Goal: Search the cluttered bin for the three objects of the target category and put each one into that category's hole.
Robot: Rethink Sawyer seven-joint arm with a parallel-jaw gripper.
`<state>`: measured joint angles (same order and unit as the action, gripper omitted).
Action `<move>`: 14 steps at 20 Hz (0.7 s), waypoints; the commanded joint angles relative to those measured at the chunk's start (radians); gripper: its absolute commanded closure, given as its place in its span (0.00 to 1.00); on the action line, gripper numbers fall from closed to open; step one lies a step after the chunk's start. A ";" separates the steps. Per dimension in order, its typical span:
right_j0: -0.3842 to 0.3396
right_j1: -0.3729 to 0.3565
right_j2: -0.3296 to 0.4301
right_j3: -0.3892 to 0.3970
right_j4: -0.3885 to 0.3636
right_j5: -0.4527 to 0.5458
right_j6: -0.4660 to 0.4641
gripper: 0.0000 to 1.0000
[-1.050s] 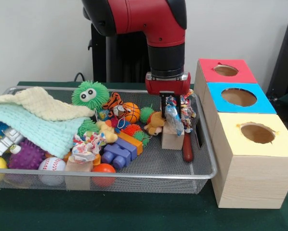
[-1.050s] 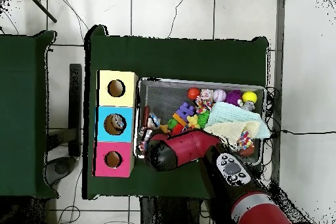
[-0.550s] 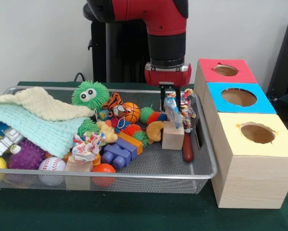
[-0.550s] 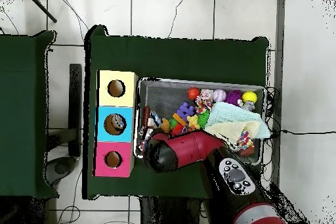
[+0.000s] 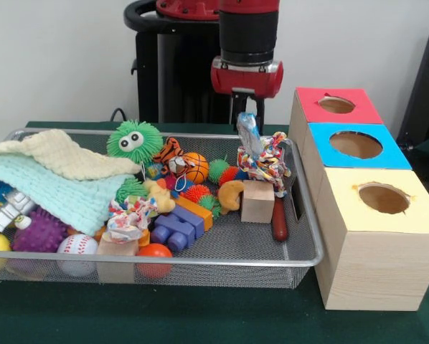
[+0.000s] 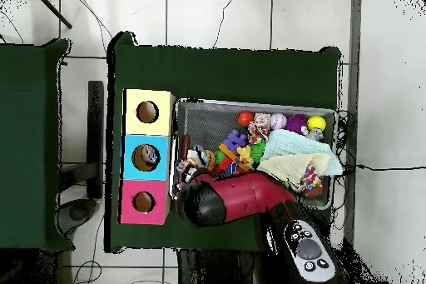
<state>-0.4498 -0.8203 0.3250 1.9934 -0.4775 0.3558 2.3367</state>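
A: What have the jaws got?
B: The gripper (image 5: 246,113) is clamped on the top end of a clear-and-blue plastic-wrapped item (image 5: 263,159), which hangs from it above the right part of the wire bin (image 5: 164,259), just left of the boxes.
A: And under the item?
B: A plain wooden cube (image 5: 257,201) sits beneath its lower end, with a red-handled tool (image 5: 280,219) lying to the right of the cube, by the bin's right wall.
A: Where are the holes?
B: Right of the bin, in a row: the red box (image 5: 336,105) farthest, the blue box (image 5: 356,145) in the middle, the yellow box (image 5: 383,202) nearest.
A: The rest of the bin?
B: A small basketball (image 5: 195,167) and a green furry ball with eyes (image 5: 133,141) sit left of the item; a pale knitted cloth (image 5: 53,179) covers the left end, and a baseball (image 5: 77,246) lies at the near edge.
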 commanded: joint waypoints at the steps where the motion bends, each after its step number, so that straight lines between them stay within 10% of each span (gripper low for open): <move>1: -0.035 -0.047 0.091 0.063 0.052 0.111 -0.068 1.00; 14: -0.083 0.003 0.154 0.077 0.067 0.128 -0.097 1.00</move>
<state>-0.5002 -0.8434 0.3855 2.0276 -0.4414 0.3636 2.3367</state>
